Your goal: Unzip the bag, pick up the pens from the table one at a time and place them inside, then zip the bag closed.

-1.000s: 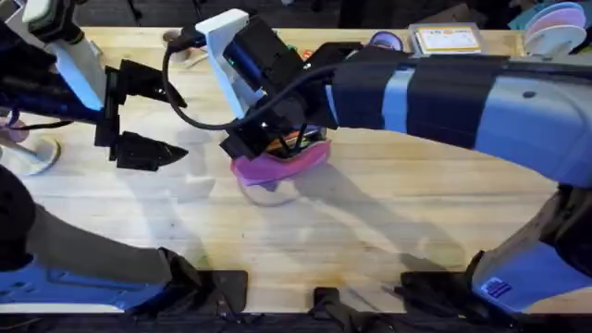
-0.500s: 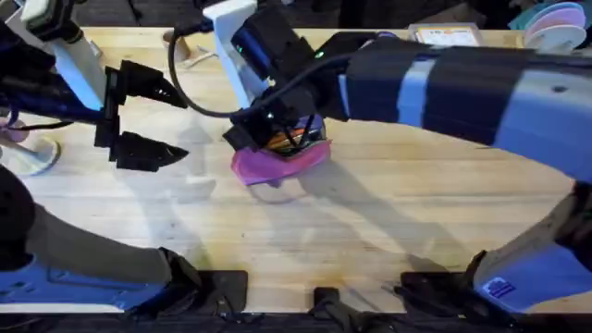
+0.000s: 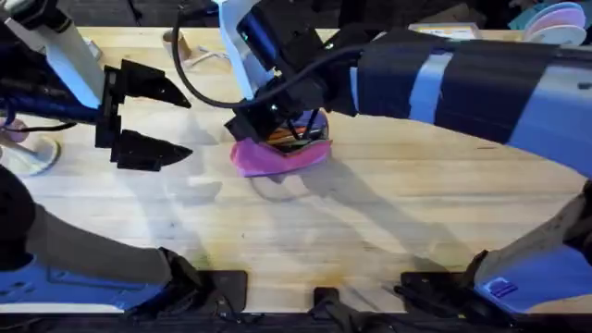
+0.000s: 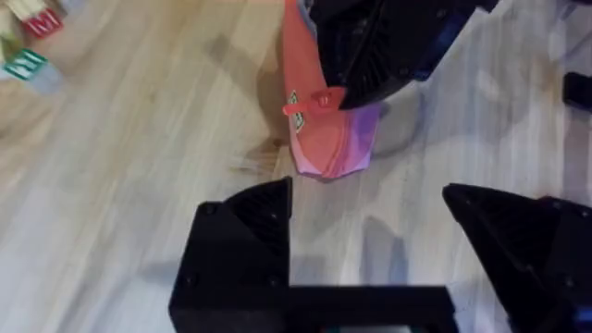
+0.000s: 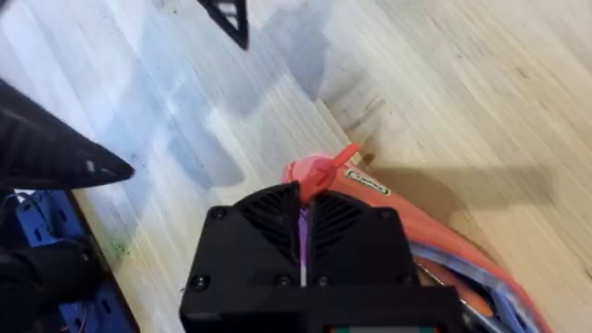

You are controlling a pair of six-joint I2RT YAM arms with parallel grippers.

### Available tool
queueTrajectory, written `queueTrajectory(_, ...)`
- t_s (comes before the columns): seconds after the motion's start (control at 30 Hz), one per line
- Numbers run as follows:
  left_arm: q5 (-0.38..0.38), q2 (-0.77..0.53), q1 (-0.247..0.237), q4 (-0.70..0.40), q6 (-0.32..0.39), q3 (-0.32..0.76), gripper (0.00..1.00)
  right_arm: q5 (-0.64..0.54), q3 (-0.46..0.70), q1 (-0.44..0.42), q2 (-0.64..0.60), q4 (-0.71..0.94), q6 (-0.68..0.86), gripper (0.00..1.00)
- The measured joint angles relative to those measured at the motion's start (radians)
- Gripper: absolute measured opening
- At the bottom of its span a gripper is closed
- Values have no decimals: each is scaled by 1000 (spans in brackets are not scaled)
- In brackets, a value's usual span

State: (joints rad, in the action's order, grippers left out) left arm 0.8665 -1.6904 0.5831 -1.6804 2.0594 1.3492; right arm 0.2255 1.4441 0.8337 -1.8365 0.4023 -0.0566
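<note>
Soft pink fabric pencil pouch (image 3: 277, 156) sits on the light wooden plank tabletop (image 3: 388, 222), upper middle of the overhead frame, slightly left of centre. Its mouth faces up, with an orange stick-like pen (image 3: 282, 140) and purple-grey lining just visible inside under the arm. In the right wrist view the pouch (image 5: 435, 245) runs to the lower right of the frame, pink zipper pull tab (image 5: 326, 167) sticking out at its end.

Right gripper (image 5: 303, 208), black fingers, is pressed together on that pull tab at the pouch's end; jaws closed to a thin slit with the tab pinched between them. In overhead the right gripper (image 3: 268, 120) sits directly on top of the pouch, arm crossing in from the right.

Left gripper (image 3: 171, 125) hovers at the left of the overhead frame, well apart from the pouch, jaws spread wide, holding nothing. Left wrist view: pouch (image 4: 328, 139) upper centre, its black fingers (image 4: 245, 245) far apart at the bottom edge.
</note>
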Motion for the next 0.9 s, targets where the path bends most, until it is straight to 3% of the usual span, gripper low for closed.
queueTrajectory(0.33, 6, -125, -20, 54, 0, -65, 995, -12, 0, 0, 0, -2, 0, 31)
queueTrajectory(0.5, 5, -130, -90, 111, 0, -68, 995, -28, 0, 0, 0, -6, 0, 31)
queueTrajectory(0.53, 5, -130, -135, 162, -10, -68, 995, -31, 0, 0, 0, -6, 0, 30)
queueTrajectory(0.57, 5, -130, -149, 182, -19, -68, 995, -31, 0, 0, 0, -6, 0, 30)
queueTrajectory(0.9, 8, -163, -255, 276, -129, -113, 995, -38, 0, 0, 0, -7, 0, 31)
